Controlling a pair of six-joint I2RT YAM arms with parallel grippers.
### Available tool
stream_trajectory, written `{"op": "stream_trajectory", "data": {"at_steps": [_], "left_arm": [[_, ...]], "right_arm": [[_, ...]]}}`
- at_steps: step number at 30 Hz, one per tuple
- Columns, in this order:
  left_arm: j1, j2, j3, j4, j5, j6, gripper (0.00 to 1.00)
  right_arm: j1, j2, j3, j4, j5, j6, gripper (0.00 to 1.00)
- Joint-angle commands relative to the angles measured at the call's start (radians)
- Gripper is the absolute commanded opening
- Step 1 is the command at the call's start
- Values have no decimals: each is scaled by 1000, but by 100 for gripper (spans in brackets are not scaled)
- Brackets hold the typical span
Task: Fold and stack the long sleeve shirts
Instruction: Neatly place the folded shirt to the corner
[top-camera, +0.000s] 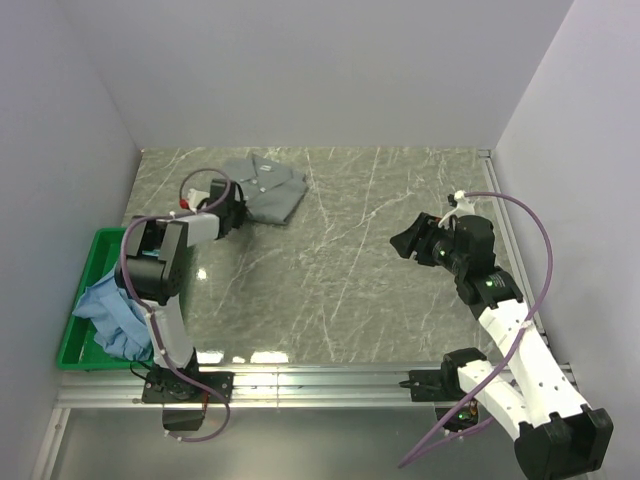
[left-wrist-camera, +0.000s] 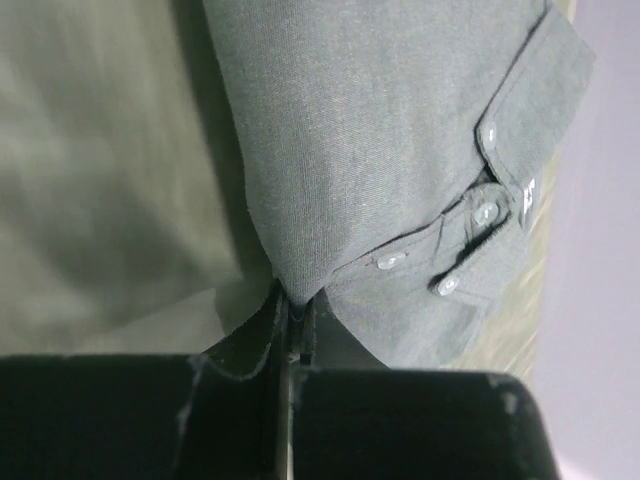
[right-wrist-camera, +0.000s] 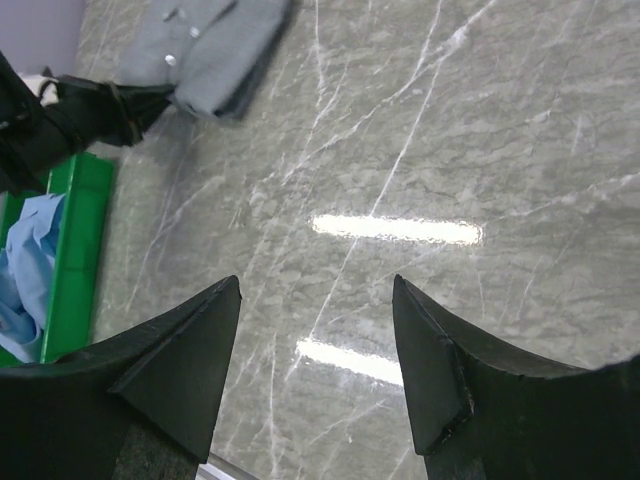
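Note:
A folded grey-green long sleeve shirt (top-camera: 265, 188) lies at the back left of the table, its collar and buttons facing up. My left gripper (top-camera: 238, 212) is at its near left corner, shut on a pinch of the cloth. In the left wrist view the grey shirt (left-wrist-camera: 390, 140) runs down into the closed left gripper (left-wrist-camera: 292, 312). A light blue shirt (top-camera: 118, 310) lies crumpled in the green bin. My right gripper (top-camera: 408, 243) hovers open over the right side of the table, holding nothing. The right wrist view shows the right gripper (right-wrist-camera: 317, 300) over bare marble, and the grey shirt (right-wrist-camera: 205, 45) far off.
A green plastic bin (top-camera: 72, 330) sits at the table's left front edge, seen also as the bin (right-wrist-camera: 75, 250) in the right wrist view. White walls close in the table at the back and both sides. An aluminium rail (top-camera: 320, 382) runs along the near edge.

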Motion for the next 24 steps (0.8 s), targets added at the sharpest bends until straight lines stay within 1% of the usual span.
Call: {"op": "stream_trajectory", "data": {"at_steps": [1,5,7,12,17,19,22,24], "left_arm": [[84,29,94,-43,-49,-32,0],[172,55,121,-28,-35,-61,0],[195,69,166,-42,-36,-46,0],[303,109,247,-69,-33,-7,1],[368,162,304,-83,-9,26,0],[391,184,348,-97,-3,49,1],[414,236,404,-108,30,79,2],[426,247,422,-106,46,98,7]], "right_arm": [[6,8,54,-7,24,-26,69],[9,32,70,-13,33,-32,69],[7,54,83,-18,33,-35,69],[7,83,108,-31,41,-44,69],[6,98,119,-41,54,-53,69],[6,105,123,-47,57,-55,69],[6,105,128,-53,64,-56,69],[6,100,131,-61,70,-59,69]]}}
